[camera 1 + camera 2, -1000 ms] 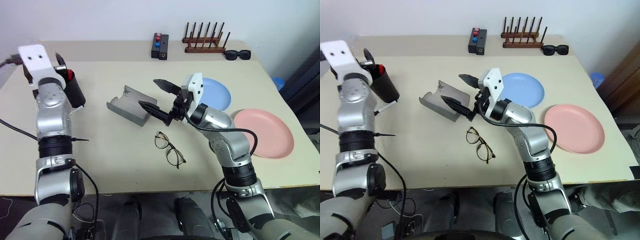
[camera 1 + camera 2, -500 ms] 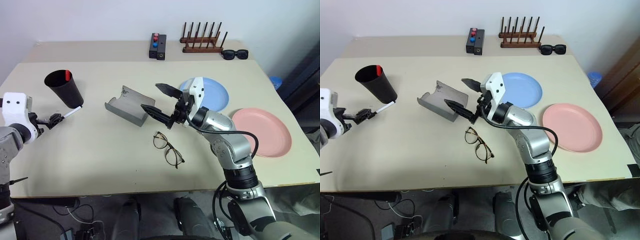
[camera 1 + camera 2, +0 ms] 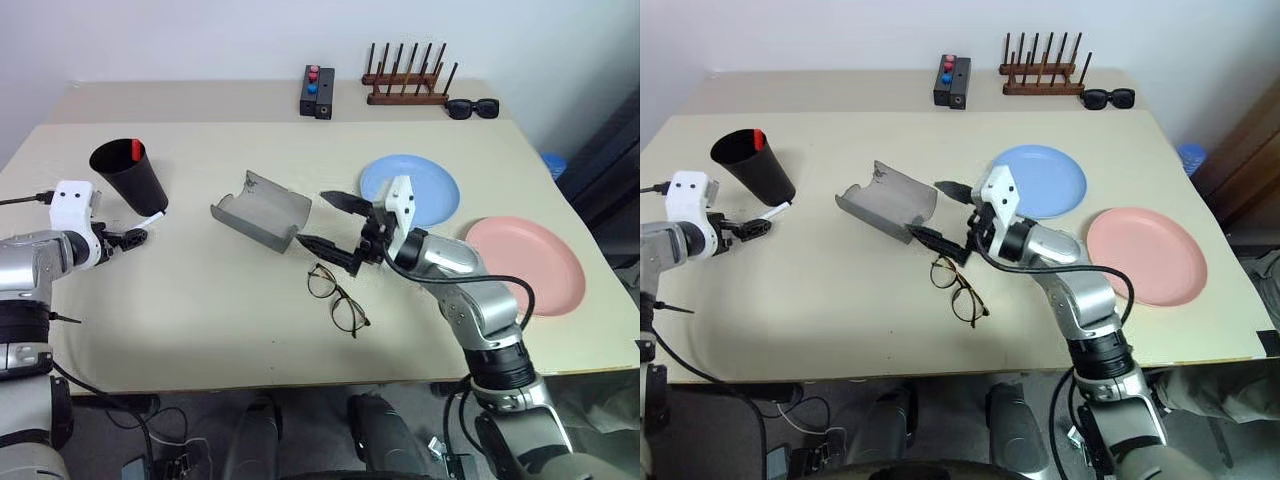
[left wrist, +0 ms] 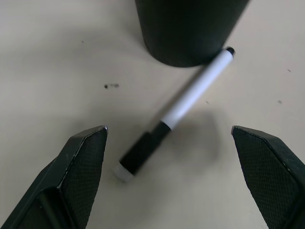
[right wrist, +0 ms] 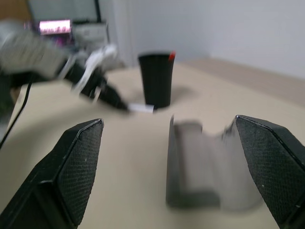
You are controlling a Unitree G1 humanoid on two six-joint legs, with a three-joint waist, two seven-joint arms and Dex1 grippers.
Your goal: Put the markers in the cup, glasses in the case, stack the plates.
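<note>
Markers first: the white-bodied marker (image 4: 188, 98) lies flat on the table (image 3: 200, 310), its far end touching the foot of the black cup (image 3: 130, 178), and the left hand (image 4: 181, 157) hangs just over it with fingers spread wide on either side, gripping nothing. From the wrist, the cup is cut off above its base. The second marker shows as no more than a red cap (image 3: 135, 149) poking above the cup's rim; its body is hidden inside.

The right hand (image 3: 328, 222) is held fully open and empty just beside the open end of the grey case (image 3: 262, 208), which lies on the table mid-left with its flap up. In the right wrist view the case is blurred. The wire-framed glasses (image 3: 338, 297) lie on the table just below that hand, apart from it.

Farther right, the blue plate (image 3: 432, 185) is partly covered by the right arm, and the pink plate (image 3: 540, 262) sits beside it, unstacked. Along the back edge stand a button box (image 3: 320, 92), a wooden rack (image 3: 408, 80) and black sunglasses (image 3: 473, 108).
</note>
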